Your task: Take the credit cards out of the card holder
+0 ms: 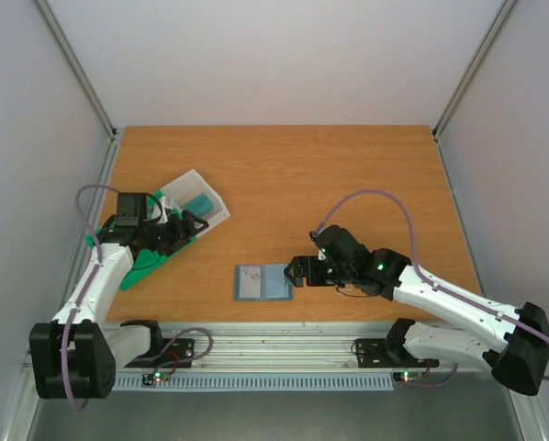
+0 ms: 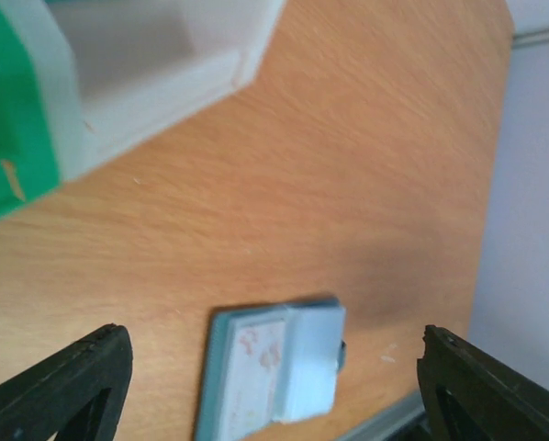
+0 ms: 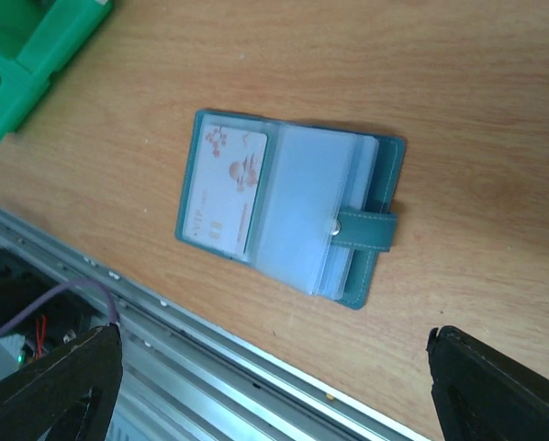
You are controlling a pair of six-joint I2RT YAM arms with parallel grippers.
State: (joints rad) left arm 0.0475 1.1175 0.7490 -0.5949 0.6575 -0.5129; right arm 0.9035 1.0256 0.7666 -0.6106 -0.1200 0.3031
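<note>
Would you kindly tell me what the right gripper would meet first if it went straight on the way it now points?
Most likely the card holder, lying open directly ahead of the right gripper, whose jaws stand open; nothing else shows in that line, though depth is unclear.

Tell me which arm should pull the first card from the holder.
Right: the right gripper sits beside the open card holder, jaws open; the left gripper is away by the green tray.
</note>
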